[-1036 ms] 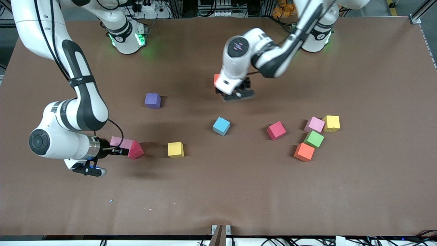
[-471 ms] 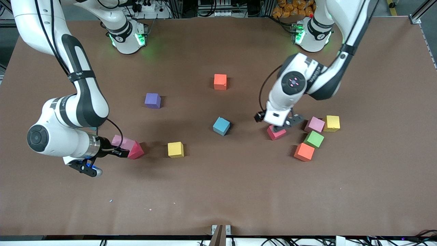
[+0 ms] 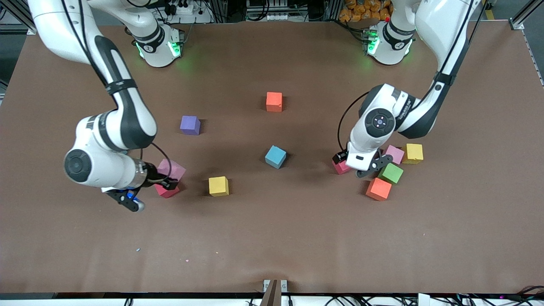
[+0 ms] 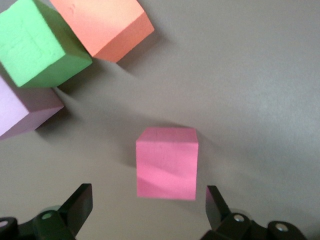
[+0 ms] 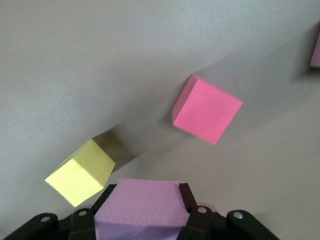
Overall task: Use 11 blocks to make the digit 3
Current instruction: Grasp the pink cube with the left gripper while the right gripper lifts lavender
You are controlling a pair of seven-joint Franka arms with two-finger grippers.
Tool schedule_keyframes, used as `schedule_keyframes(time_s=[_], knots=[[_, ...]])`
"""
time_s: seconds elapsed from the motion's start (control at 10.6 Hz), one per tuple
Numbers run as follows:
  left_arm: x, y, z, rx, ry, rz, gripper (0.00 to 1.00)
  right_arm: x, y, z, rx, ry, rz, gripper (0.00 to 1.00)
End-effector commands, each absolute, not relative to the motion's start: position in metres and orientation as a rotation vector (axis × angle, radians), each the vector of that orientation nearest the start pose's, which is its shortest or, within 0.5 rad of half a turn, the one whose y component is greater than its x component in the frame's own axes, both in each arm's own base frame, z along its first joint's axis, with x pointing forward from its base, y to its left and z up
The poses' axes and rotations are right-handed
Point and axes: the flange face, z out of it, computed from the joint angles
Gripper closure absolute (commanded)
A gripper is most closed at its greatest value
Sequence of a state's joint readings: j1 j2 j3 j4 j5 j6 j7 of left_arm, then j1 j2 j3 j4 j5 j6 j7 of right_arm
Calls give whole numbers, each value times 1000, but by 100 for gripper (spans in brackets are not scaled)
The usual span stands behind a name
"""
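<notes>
Both arms are at work among scattered blocks; no digit 3 is formed.

The right gripper (image 3: 166, 182), toward the right arm's end of the tabletop (image 3: 272, 238), has its fingers closed on a pink block (image 3: 172, 169) and carries it in the air just over a red block (image 3: 167, 191); a yellow block (image 3: 218, 186) lies beside that. The left gripper (image 3: 361, 168), fingers spread wide and holding nothing, hangs over a second red block (image 3: 340, 167), which sits between its fingertips (image 4: 77, 207) in the left wrist view. Just beside it, toward the left arm's end, cluster a pink (image 3: 396, 154), yellow (image 3: 413, 153), green (image 3: 391, 173) and orange block (image 3: 378, 189). Purple (image 3: 190, 125), orange (image 3: 274, 102) and blue blocks (image 3: 275, 157) lie apart mid-table.
</notes>
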State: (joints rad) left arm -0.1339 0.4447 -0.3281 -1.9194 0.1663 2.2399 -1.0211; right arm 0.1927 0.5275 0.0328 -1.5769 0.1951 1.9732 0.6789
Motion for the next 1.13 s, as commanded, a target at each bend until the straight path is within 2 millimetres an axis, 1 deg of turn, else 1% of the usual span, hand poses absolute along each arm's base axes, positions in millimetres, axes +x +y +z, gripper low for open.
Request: schedule_keyframes(time_s=[0.0,0.09,0.19,0.28,0.38,0.47,0.57,0.66,0.85,0.94,1.04], knots=[[566,-264,251,-3017,-730,102,0,640,181,336,-2885,902,347,64],[567,-263,252,-3017,-732,100,0,635,193,344,-2881,931,348,64],[567,-263,247,-3014,-732,111,0,629,210,348,-2877,959,351,65],[566,-262,238,-3011,-731,130,0,614,236,356,-2885,961,346,67],[567,-260,231,-3011,-741,138,0,605,242,360,-2863,1048,348,67],[567,-260,225,-3014,-749,141,0,587,256,361,-2843,1083,367,67],[567,-260,219,-3015,-755,147,0,570,259,358,-2792,1151,368,66],[566,-260,214,-3017,-755,152,0,550,266,352,-2776,1158,371,65],[565,-260,208,-3012,-759,166,0,515,276,342,-2723,1238,434,65],[565,-259,204,-3009,-761,174,12,496,282,342,-2688,1326,416,65],[563,-260,199,-3005,-760,187,18,472,296,339,-2661,1408,411,65]])
